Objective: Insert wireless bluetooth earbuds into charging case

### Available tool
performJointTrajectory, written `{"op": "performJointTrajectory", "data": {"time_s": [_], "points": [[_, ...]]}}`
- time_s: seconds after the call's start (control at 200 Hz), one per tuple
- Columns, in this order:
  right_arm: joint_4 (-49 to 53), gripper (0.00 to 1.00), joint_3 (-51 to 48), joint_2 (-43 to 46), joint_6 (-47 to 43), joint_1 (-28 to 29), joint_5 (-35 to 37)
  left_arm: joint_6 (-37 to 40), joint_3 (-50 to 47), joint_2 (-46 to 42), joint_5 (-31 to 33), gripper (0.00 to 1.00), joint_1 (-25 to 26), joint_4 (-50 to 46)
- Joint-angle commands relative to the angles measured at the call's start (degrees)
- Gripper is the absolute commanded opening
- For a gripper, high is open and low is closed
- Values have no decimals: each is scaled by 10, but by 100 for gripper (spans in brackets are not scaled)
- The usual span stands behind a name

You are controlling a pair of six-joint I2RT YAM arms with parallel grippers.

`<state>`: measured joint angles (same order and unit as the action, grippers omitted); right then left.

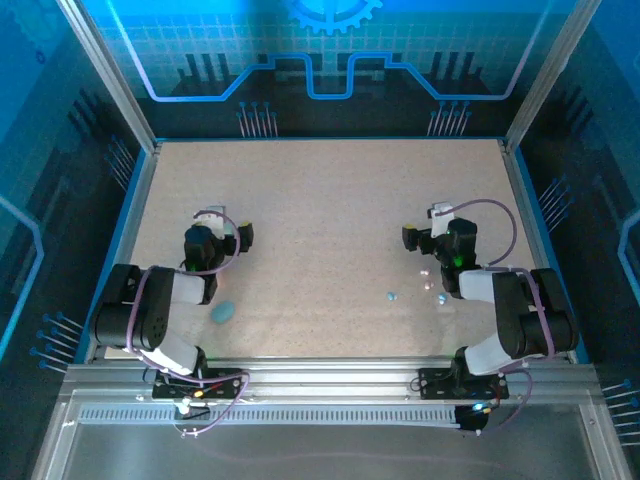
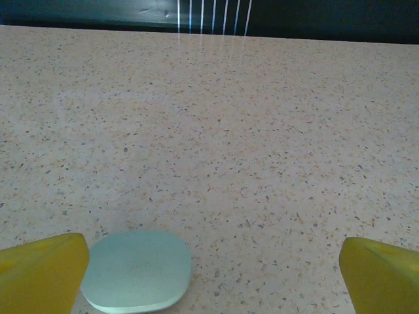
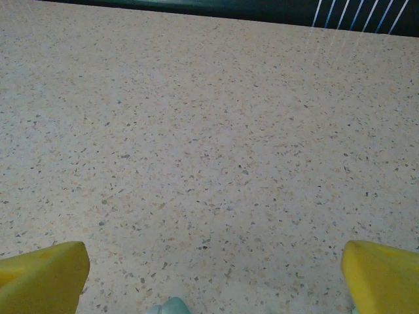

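1. Left jaws: wide open, gripping nothing. In the left wrist view the yellow fingers [image 2: 40,275] sit at 8 and 4 o'clock.
2. Right jaws: also wide open and empty, with yellow fingers [image 3: 42,278] at 8 and 4 o'clock in the right wrist view.
3. Case [image 2: 137,269]: a smooth, pale mint pebble lying flat between the left jaws, just beside the 8 o'clock finger. Whether they touch cannot be told. It looks closed, with a seam round its lower edge. From above, the case [image 1: 222,311] lies at 8 o'clock on the surface.
4. Earbuds [image 1: 392,296]: tiny pale blue and whitish beads, loose on the surface at 4 o'clock, near the right arm and well apart from the case.
5. A pale blue-green rounded bit [image 3: 169,306] lies at 6 o'clock between the right jaws. It is cut by the edge, with too little showing to name it.
6. Surface [image 1: 320,200]: flat, matte, beige with fine dark speckles and blue-edged sides.
7. Room: a blue-lit booth with slanting metal posts [image 1: 105,75]. White pins [image 1: 255,120] stand in clusters at the far edge, below a back panel [image 1: 335,15] bearing a gear outline.
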<state>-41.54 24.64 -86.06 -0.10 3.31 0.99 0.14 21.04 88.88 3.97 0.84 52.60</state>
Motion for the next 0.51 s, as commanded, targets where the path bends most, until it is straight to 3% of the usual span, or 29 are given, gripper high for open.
{"op": "performJointTrajectory", "data": {"time_s": [0.0,0.5], "points": [[-13,100,5,-3,-8,-6,-6,6,12,1,-13,99,-6,-1],[-8,100,5,-1,-8,-5,-5,6,9,0,-11,99,-6,2]]}}
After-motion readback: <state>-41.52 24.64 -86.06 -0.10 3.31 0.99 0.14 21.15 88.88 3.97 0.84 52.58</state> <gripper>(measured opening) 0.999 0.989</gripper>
